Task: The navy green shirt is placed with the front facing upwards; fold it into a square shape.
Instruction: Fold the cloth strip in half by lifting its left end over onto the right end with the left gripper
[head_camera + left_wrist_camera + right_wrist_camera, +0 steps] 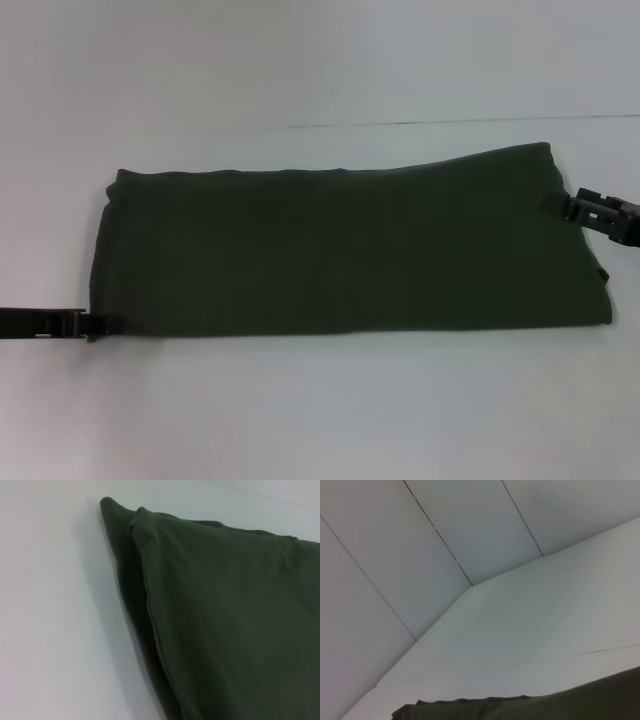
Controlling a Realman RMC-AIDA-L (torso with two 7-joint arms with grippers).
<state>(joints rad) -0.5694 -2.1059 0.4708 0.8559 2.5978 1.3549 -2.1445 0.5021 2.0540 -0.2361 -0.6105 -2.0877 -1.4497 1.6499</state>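
The dark green shirt (350, 250) is seen laid flat on the white counter (320, 410), folded into a long horizontal band with only plain green cloth facing up. Its near edge runs straight, while the far edge rises slightly toward the robot's right. Bare counter is left open on every side of the band, widest in front and behind. A thin dark seam line (450, 122) is seen crossing the counter beyond the shirt.

No lettering, label or brand mark can be read on the exposed fabric.

The left gripper (100, 324) is held low at the band's near left corner, its tip touching the cloth edge; whether the jaws are closed on fabric cannot be told. The right gripper (570, 205) is placed at the far right end of the shirt, against its edge, and the state of its jaws cannot be told either. In the left wrist view, layered folded edges are shown stacked at a pointed corner of the shirt (225, 610).
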